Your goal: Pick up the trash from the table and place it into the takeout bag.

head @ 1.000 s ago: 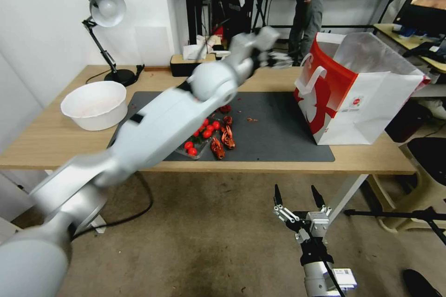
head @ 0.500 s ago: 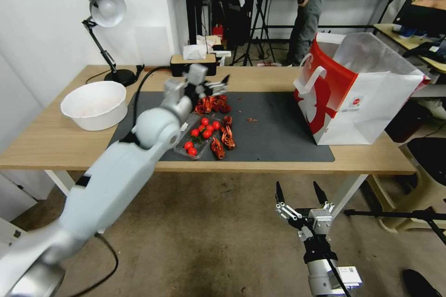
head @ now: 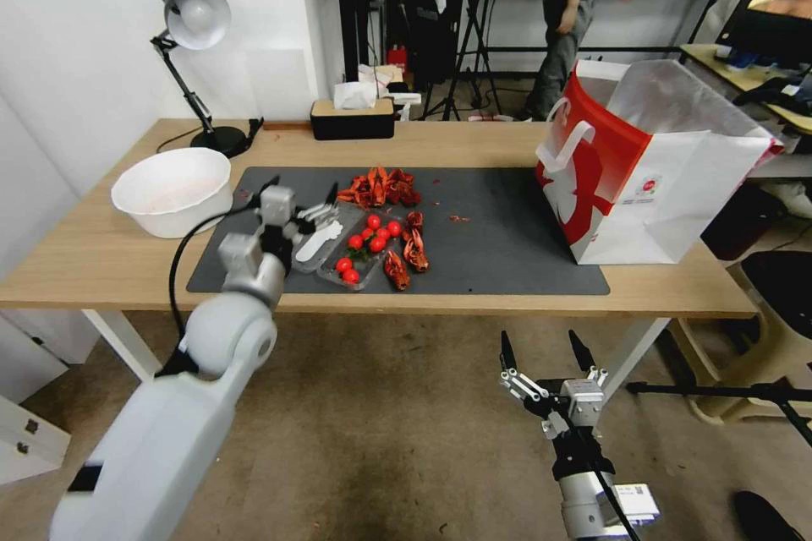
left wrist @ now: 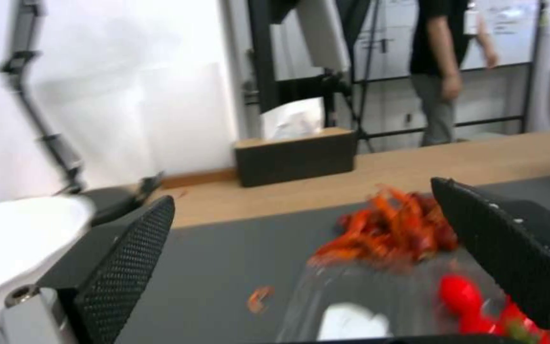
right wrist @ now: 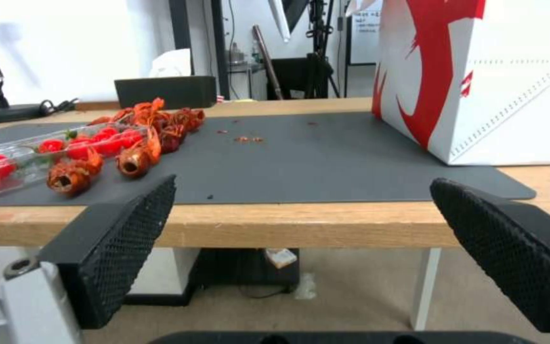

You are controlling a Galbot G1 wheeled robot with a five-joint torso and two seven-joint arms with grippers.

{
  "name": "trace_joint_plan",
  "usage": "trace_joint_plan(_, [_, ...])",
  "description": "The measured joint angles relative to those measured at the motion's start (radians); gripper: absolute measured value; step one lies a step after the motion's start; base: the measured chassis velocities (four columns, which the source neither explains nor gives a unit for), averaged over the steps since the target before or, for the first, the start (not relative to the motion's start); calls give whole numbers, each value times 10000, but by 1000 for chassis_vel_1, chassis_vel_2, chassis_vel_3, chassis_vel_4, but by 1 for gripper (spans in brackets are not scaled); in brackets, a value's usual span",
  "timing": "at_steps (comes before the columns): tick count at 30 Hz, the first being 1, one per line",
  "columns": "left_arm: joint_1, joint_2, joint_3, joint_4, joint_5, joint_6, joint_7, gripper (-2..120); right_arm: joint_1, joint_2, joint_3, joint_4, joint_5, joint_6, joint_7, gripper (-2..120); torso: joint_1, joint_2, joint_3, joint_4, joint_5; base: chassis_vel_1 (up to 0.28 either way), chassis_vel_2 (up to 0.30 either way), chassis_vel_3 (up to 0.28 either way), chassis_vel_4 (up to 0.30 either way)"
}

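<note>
Light-wood table [head: 101,258] with dark grey mat [head: 507,237], white takeout bag [head: 668,186] with red side panel upright at its right end, left gripper [head: 304,204] fingers spread over a clear tray [head: 338,249], right gripper [head: 541,352] spread below the table edge.

table [head: 101,258]: long light-wood desk, across mid-frame
mat [head: 507,237]: dark grey, centre
white bowl [head: 172,190]: left
desk lamp [head: 193,25]: upper left
tissue box [head: 352,118]: back edge
takeout bag [head: 651,165]: right, upright, on the mat's right end
crayfish shells [head: 381,188]: on mat
tomato tray [head: 359,254]: on mat, near the front edge
</note>
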Motion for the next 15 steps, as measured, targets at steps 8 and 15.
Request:
trace_joint_plan(8, [1972,-640,-1253,-313,554,-907,145,100,-62,-61,24,-100,150,47,-36,100,0,0,0,-1,1,0,0,0,0])
trace_joint_plan(15, [3073,-855,-1725,-508,841,-1406,68,100,-55,-79,33,-167,216,104,-47,100,1,0,0,-1,1,0,0,0,0])
